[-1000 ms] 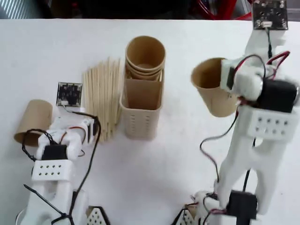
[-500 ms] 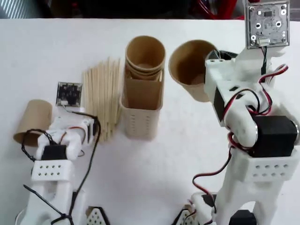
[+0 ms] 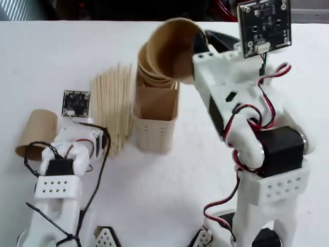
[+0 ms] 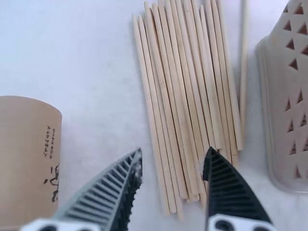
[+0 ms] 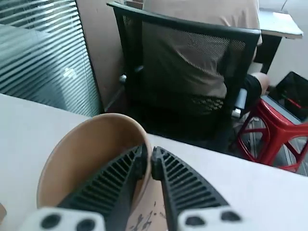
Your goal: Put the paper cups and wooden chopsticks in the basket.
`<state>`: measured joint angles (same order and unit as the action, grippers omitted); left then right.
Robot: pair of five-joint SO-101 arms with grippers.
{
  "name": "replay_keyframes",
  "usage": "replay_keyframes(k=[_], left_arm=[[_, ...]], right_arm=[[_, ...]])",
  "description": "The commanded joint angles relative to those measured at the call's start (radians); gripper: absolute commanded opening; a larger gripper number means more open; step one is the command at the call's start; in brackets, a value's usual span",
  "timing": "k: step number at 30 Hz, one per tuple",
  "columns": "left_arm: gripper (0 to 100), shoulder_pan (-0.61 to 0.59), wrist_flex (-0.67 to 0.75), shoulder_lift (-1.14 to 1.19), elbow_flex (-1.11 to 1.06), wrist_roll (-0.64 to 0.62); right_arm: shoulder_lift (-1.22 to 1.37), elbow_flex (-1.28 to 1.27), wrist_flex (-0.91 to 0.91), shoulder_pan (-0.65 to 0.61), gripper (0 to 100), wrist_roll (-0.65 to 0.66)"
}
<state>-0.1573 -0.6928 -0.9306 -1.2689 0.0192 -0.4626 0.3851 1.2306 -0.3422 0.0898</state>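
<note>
- Brown kraft paper, thin-walled and tapered: that's the held cup (image 3: 172, 49), tilted hard, hanging right over the stacked cups (image 3: 150, 77) that already sit in the basket (image 3: 154, 131).
- Right claw (image 5: 147, 156) is pinched together on that cup's wall at the rim, one finger inside and one outside.
- Risk imo: the cup's so tipped that its base could catch the stack's top rim instead of nesting, then drop beside the basket.
- The stack pokes well above the basket rim, so a sideways nudge could lean it or rock the basket.
- Also a thin paper wall + a hard pinch = a crease or a slip.
- Basket's beige plastic, boxy, w/ cut-out holes in the sides.
- Chopsticks (image 3: 110, 103) are pale, smooth, skinny wood, a loose flat fan on the table (image 3: 51, 51) just beside the basket.
- Left claw (image 4: 173, 156) is spread apart above their near ends, holding nothing. A grab there prob gets a few and rolls the rest.
- Another cup (image 3: 36, 131) lies on its side near the left arm. Round wall, could roll if bumped.
</note>
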Motion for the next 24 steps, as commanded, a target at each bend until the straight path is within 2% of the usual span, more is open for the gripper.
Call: replay_keyframes(k=[1,4,8,12,18,24], left_arm=[[21,0.005,0.021,-0.016,0.008,-0.002],[21,0.005,0.021,-0.013,0.008,-0.002],[21,0.005,0.021,-0.013,0.008,-0.002],[21,0.005,0.021,-0.015,0.008,-0.002],[21,0.008,0.021,-0.016,0.008,-0.002],[21,0.007,0.021,-0.016,0.008,-0.002]], right_arm=[[0.047,-0.051,-0.128,-0.016,1.7,-0.008],[0.102,-0.089,-0.191,-0.015,1.7,-0.021],[0.166,-0.094,-0.271,-0.008,1.7,-0.135],[0.209,-0.095,-0.302,-0.016,1.7,-0.166],[0.271,-0.098,-0.257,0.008,1.8,-0.299],[0.355,-0.098,-0.162,0.015,4.3,-0.298]])
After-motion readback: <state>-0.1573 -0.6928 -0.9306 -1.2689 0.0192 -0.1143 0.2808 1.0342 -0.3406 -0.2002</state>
